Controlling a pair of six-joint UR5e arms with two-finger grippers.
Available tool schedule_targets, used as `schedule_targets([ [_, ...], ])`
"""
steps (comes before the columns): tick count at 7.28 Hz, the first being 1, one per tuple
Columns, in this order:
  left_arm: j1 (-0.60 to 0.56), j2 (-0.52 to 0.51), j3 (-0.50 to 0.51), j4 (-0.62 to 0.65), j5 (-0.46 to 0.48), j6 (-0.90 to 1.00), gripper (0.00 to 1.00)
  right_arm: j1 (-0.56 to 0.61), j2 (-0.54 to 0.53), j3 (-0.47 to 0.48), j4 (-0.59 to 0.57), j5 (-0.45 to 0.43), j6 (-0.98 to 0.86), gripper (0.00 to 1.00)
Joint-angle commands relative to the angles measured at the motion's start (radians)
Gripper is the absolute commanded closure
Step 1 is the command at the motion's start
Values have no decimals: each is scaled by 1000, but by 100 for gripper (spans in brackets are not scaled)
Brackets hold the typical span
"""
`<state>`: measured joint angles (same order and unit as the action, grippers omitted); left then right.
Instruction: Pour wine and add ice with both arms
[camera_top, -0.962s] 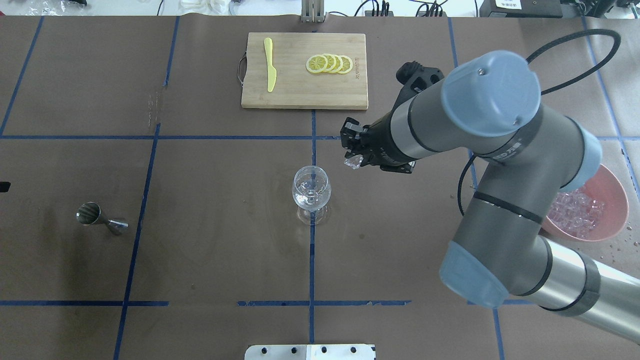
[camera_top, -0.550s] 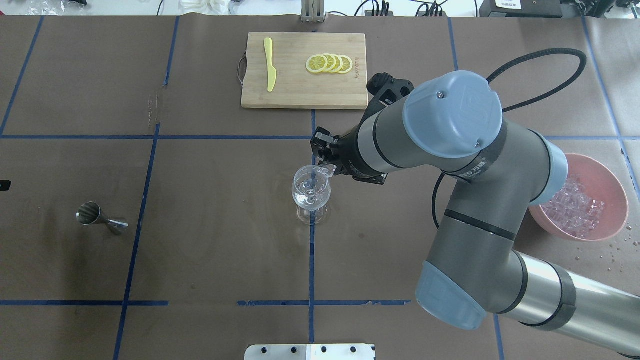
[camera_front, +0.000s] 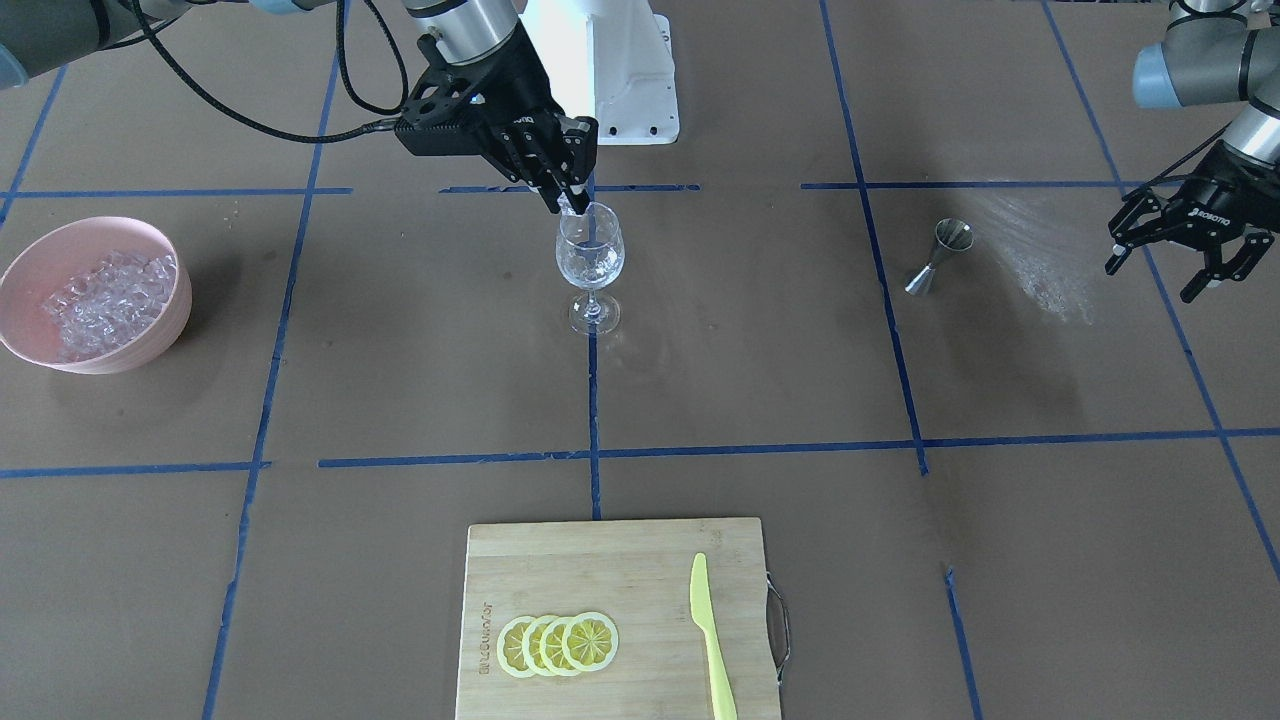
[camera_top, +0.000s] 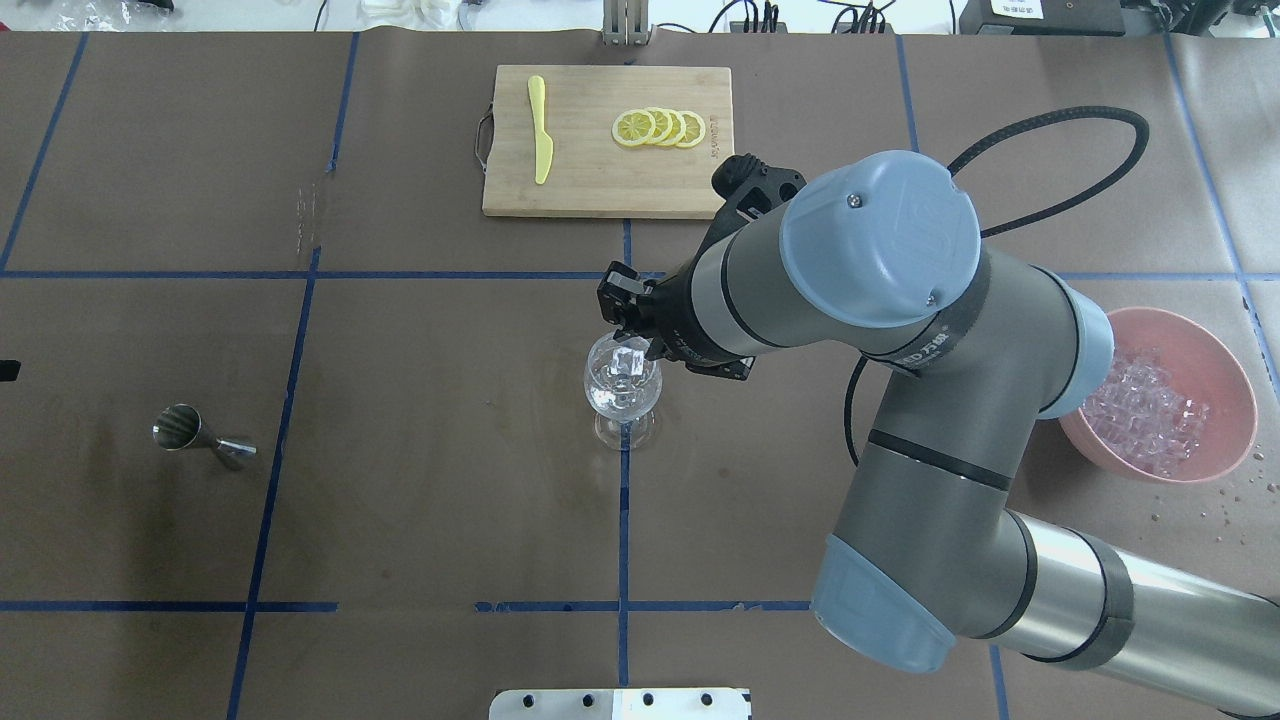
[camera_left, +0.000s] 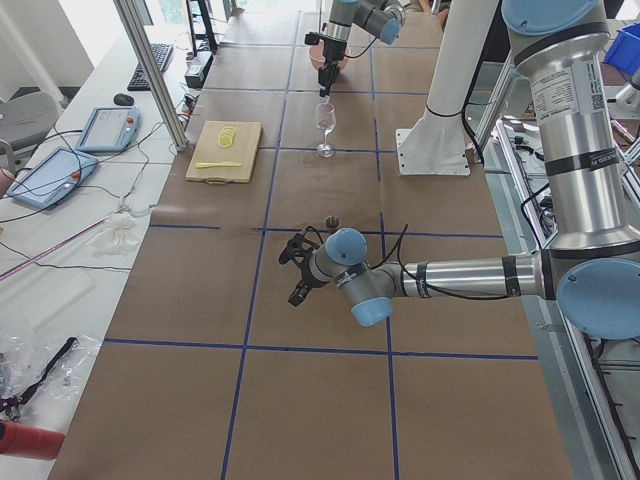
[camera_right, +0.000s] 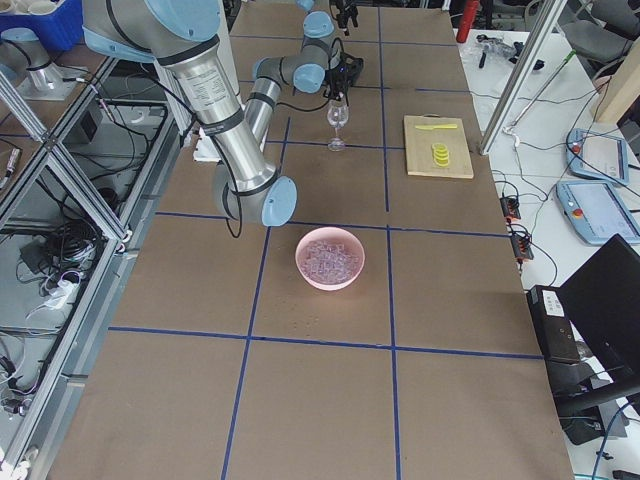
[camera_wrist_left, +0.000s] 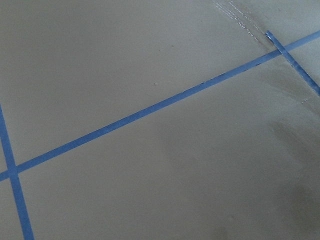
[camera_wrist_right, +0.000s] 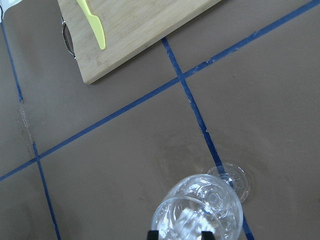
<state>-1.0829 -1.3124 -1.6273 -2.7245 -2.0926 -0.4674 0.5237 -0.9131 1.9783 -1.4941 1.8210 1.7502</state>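
A clear wine glass stands at the table's middle; it also shows in the front view and the right wrist view. My right gripper hangs right over the glass mouth, opening to let an ice cube go. In the front view the right gripper releases the cube at the glass rim. More ice fills a pink bowl at the right. My left gripper is open and empty, low over the table beyond a steel jigger. The left wrist view shows only table.
A wooden cutting board at the far side carries lemon slices and a yellow knife. The jigger stands at the left. My right arm spans from the lower right corner to the glass.
My right gripper has carried the ice cube leftward, from beside the glass on its right to over the glass mouth. The left arm and the glass have not moved.
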Motion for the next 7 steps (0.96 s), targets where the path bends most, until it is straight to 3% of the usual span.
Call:
schedule_targets([
  [1,0,1,1,-7,0,0,0,-1,7,-7,-2,0,2,25],
  [2,0,1,1,-7,0,0,0,5,2,0,-3,3,-1,17],
  [3,0,2,1,-7,-1,1,0,50,-12,38,-49,12,-3,0],
  [5,1,-1,-5,0,-12,-2,0,193,-158,178,-101,105,-38,0],
  [6,1,-1,-5,23,-32,-2,0,270,-223,189,-101,192,-105,0],
  [7,-5,-16,-2,87,-132,4,0,323,-293,207,-94,236,-238,0],
])
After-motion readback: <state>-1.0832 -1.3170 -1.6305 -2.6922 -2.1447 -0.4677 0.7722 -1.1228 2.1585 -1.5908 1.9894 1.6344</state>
